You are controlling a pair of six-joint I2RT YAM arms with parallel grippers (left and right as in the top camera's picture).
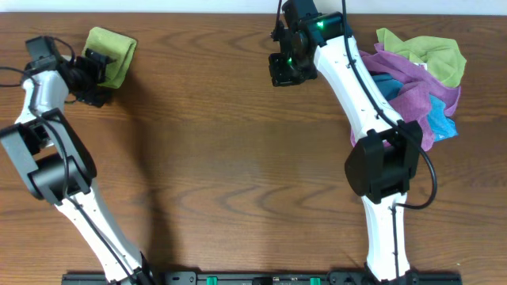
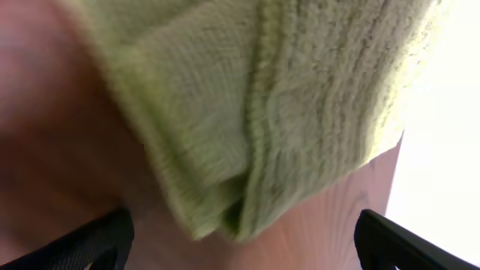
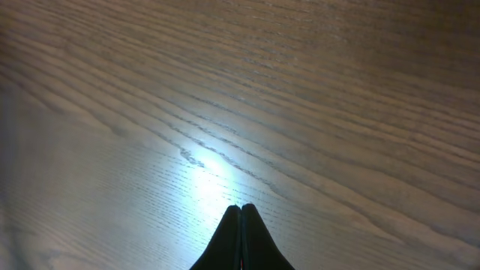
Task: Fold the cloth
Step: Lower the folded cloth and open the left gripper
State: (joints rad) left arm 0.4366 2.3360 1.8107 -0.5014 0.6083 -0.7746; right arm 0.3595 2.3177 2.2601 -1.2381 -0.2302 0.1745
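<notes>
The cloth (image 1: pixel 113 49) lies folded at ten o'clock on the table (image 1: pixel 222 158) — folding looks finished. The left gripper (image 2: pixel 241 238) is spread wide at its edge, and the right gripper (image 3: pixel 241 214) is clenched, empty, near one o'clock. Next, I think — retreat without dragging it.

White arms (image 1: pixel 348 75), black joints (image 1: pixel 384 166), thin black cables (image 1: pixel 432 178), green lights (image 1: pixel 319 24).
</notes>
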